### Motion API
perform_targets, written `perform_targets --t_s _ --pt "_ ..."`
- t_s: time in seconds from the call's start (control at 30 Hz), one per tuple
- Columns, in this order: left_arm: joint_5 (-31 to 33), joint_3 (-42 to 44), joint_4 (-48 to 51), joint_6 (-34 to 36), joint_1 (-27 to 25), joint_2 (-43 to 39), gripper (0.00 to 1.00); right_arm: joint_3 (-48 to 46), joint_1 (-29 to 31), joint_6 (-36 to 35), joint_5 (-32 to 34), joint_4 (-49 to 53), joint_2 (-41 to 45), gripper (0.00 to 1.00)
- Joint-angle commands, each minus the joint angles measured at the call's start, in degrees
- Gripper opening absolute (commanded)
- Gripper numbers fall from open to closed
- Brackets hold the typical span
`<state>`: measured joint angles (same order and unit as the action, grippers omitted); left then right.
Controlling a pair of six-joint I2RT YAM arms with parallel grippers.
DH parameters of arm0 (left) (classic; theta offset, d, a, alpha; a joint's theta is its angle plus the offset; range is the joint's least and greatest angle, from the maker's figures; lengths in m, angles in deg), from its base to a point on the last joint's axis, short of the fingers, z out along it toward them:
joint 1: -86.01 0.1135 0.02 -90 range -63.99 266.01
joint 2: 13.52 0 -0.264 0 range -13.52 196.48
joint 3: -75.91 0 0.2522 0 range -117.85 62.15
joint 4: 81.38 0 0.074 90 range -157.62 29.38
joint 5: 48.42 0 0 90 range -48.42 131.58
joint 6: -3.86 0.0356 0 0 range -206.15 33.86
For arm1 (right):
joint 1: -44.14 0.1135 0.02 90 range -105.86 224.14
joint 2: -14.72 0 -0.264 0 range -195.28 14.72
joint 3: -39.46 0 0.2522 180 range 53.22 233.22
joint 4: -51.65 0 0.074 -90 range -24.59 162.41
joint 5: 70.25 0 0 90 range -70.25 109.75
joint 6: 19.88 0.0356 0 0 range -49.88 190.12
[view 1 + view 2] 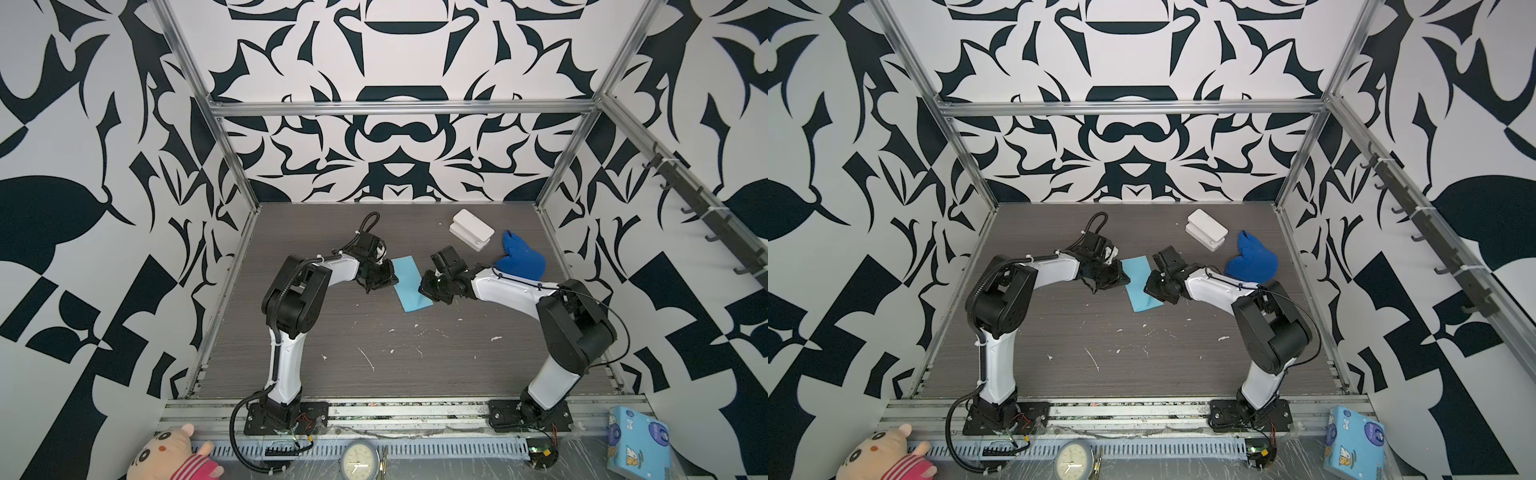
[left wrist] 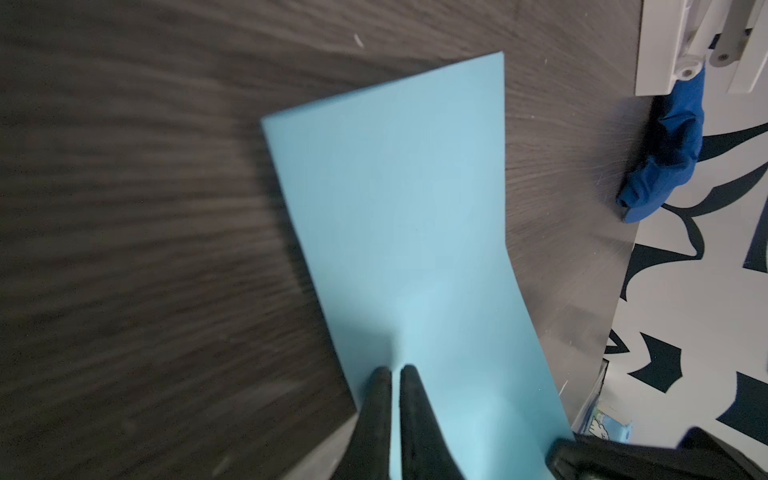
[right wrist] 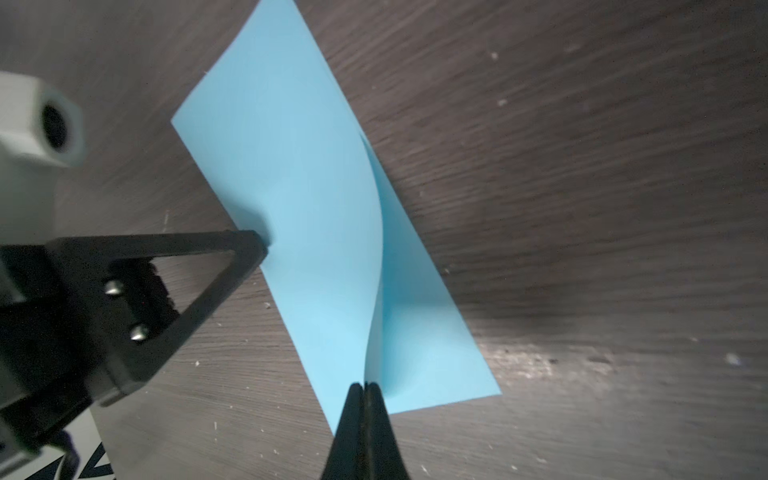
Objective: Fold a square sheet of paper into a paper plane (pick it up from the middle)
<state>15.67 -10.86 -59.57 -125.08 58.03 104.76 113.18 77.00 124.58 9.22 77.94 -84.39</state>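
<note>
The square sheet of paper [image 1: 411,282] [image 1: 1140,286] is light blue and lies doubled over as a long rectangle in the middle of the dark table. My left gripper [image 1: 393,279] [image 1: 1126,277] [image 2: 395,370] is shut on its left long edge, and the paper [image 2: 407,208] puckers at the fingertips. My right gripper [image 1: 424,289] [image 1: 1148,287] [image 3: 365,384] is shut on the opposite edge. It pinches the upper layer, which curves up off the lower layer [image 3: 415,332]. No paper plane is in view.
A white box [image 1: 471,230] [image 1: 1206,228] and a royal-blue cloth lump [image 1: 521,259] [image 1: 1254,262] [image 2: 669,145] lie at the back right of the table. A plush toy [image 1: 170,455], a clock [image 1: 359,459] and a printed light-blue box [image 1: 638,444] sit beyond the front rail.
</note>
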Motion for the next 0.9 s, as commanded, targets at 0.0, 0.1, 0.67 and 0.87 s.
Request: perform_targets --t_s 0.0,0.1,0.67,0.87 --pt "1.14 -0.11 2.49 0.71 0.12 1.47 0.11 3.32 0.27 -1.02 -3.08 -3.48 -1.96 0.00" --pt "1.33 0.04 2.54 0.72 0.12 1.43 0.11 4.11 0.43 -0.35 -4.75 -6.33 -4.30 0.00" --pt "0.75 -0.29 2.13 0.62 0.12 0.28 0.12 2.10 1.36 -0.01 -4.41 -19.70 -9.08 0.00" --pt "0.74 -0.15 2.32 0.53 0.13 0.55 0.12 1.38 1.33 -0.27 -4.07 -20.60 -9.80 0.00"
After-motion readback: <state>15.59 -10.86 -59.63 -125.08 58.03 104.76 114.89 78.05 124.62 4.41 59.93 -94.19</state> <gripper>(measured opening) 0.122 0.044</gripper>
